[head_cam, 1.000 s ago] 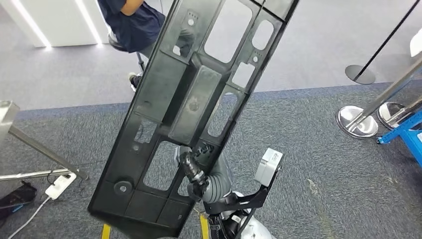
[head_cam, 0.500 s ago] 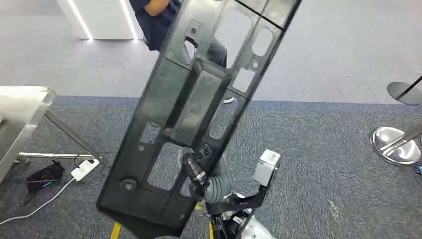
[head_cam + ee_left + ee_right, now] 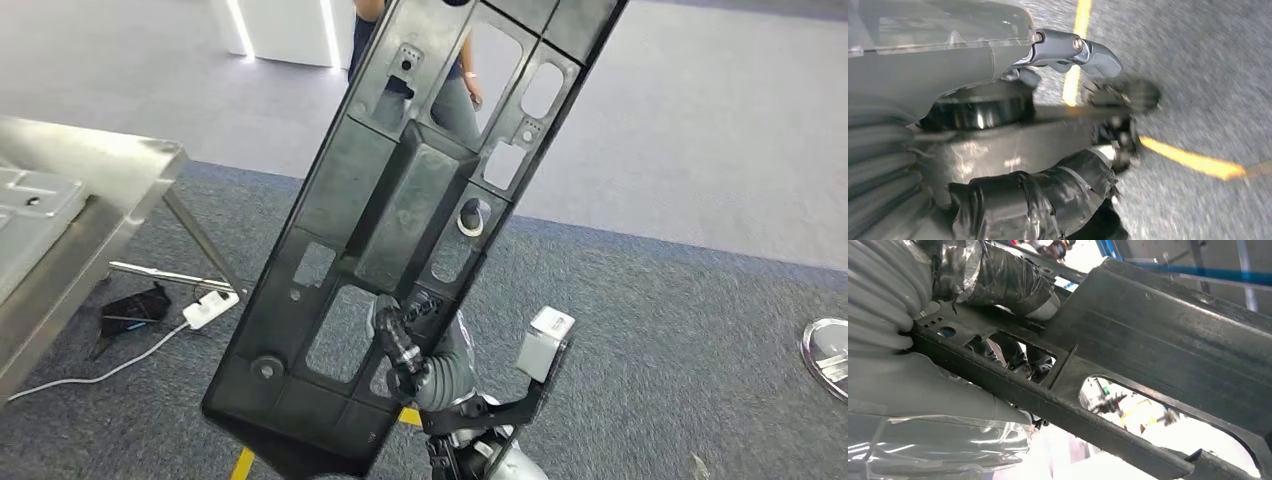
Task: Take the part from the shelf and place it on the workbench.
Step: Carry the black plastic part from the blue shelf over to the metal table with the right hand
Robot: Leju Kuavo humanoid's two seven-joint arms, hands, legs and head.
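Note:
The part is a long black plastic panel (image 3: 400,210) with several cut-outs, held tilted in front of me, its top leaning to the right. My right hand (image 3: 400,340) grips its lower right edge; in the right wrist view the dark taped fingers (image 3: 998,275) wrap over a rib of the panel (image 3: 1158,350). In the left wrist view my left hand (image 3: 1048,150) has its thumb (image 3: 1073,47) and dark fingers (image 3: 1048,195) apart, not holding the panel (image 3: 1118,95), above the carpet. The metal workbench (image 3: 90,170) stands at the left.
A person (image 3: 455,95) stands behind the panel. A white power strip (image 3: 210,308) with its cable and a dark bag lie under the bench. Yellow floor tape (image 3: 240,465) runs by my feet. A chrome post base (image 3: 830,345) sits at the right edge.
The whole view has swung left: the workbench has come further in from the left, the chrome posts have slid off to the right. The panel stays held the same way.

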